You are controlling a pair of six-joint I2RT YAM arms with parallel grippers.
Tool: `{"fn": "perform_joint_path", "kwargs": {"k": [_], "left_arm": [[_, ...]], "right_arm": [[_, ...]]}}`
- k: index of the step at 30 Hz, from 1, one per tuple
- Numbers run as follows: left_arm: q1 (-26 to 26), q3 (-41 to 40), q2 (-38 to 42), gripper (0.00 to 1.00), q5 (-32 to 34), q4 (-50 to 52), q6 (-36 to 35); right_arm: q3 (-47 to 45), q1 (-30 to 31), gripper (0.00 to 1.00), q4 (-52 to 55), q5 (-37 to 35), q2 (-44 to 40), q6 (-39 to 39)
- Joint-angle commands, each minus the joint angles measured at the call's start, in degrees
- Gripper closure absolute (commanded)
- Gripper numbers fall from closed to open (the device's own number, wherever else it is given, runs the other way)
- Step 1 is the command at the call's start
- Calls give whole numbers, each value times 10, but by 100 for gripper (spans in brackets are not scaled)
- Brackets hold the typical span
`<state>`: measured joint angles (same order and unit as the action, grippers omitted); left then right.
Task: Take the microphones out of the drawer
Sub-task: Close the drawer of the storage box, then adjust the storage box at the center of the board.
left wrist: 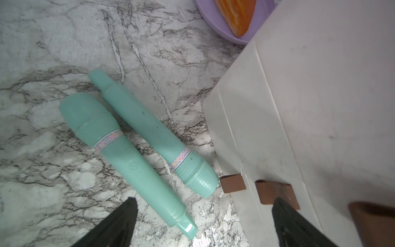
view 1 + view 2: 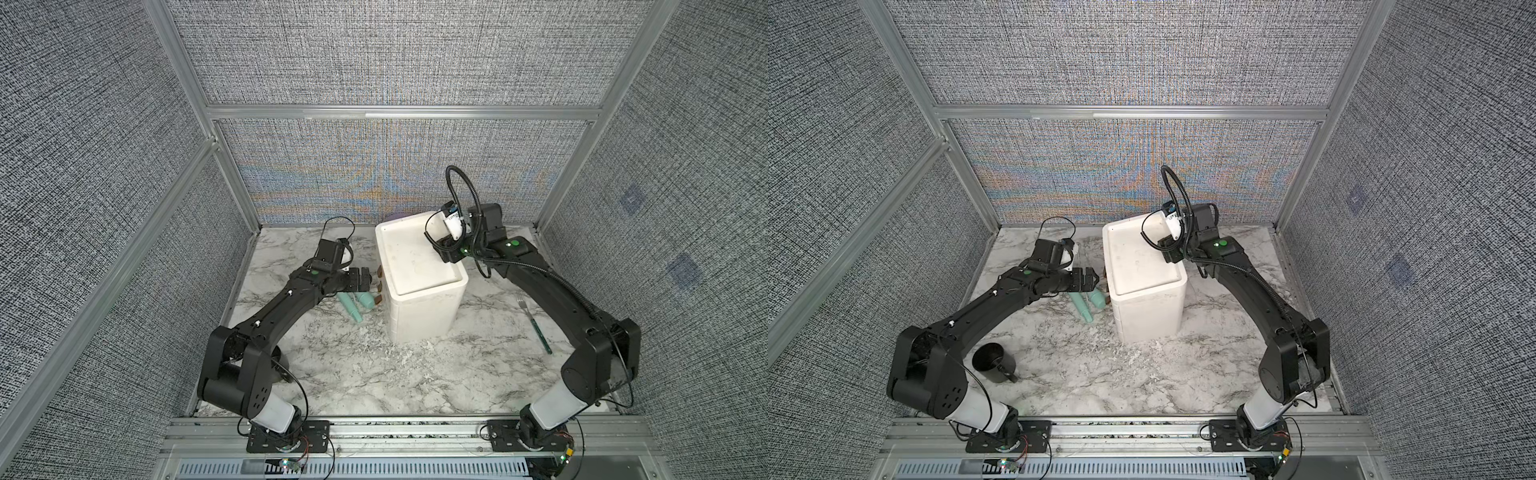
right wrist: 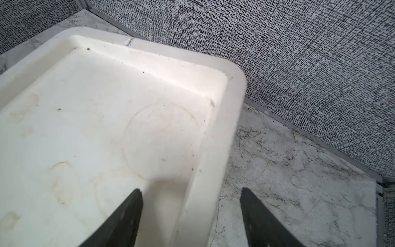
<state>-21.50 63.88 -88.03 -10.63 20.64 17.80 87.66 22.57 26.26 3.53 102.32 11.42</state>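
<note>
Nearest us sat one black cup (image 2: 994,363) on the marble surface (image 2: 353,374), and one fork (image 2: 534,320) lay over on the right side. Further in, two teal mics were lying outside the drawers: one microphone (image 1: 128,162) alongside a second microphone (image 1: 156,132), both on the surface just in front of the one white drawer unit (image 2: 424,316). All three drawers looked shut, so we couldn't tell if another was inside. The left gripper (image 2: 368,279) hung spread wide right at the three brown handles (image 1: 233,184), with nothing in it. The right gripper (image 3: 191,189) was spread astride the unit's top rim, with a gap showing on each side. Our guess was that opening a drawer was the step in hand. Next, the left would need to pinch one tab and pull straight while the right braced the unit. Farthest back, one purple plate (image 1: 215,25) carried one orange piece (image 1: 237,15).
</note>
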Motion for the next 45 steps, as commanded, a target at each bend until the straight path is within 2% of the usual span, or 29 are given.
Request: {"fn": "perform_joint_path", "kwargs": {"k": [1,11,18,21,29,33,45], "left_arm": [[1,-6,5,2,-28,-37,-28],[0,-38,27,4,-50,-63,-38],[-2,-65,48,6,-100,-97,-53],[-9,-69,46,6,-115,-101,-62],[-30,-85,43,12,-139,-121,-88],[-34,-108,43,13,-152,-161,-103],[-51,-111,5,15,-153,-200,-135]], "right_arm": [[-2,2,34,79,-9,0,21],[3,-8,65,91,-23,-6,28],[7,-22,74,93,-24,-12,34],[9,-30,75,91,-25,-14,39],[19,-46,74,89,-29,-16,61],[10,-45,70,85,-31,-15,60],[10,-44,42,85,-32,-15,55]]}}
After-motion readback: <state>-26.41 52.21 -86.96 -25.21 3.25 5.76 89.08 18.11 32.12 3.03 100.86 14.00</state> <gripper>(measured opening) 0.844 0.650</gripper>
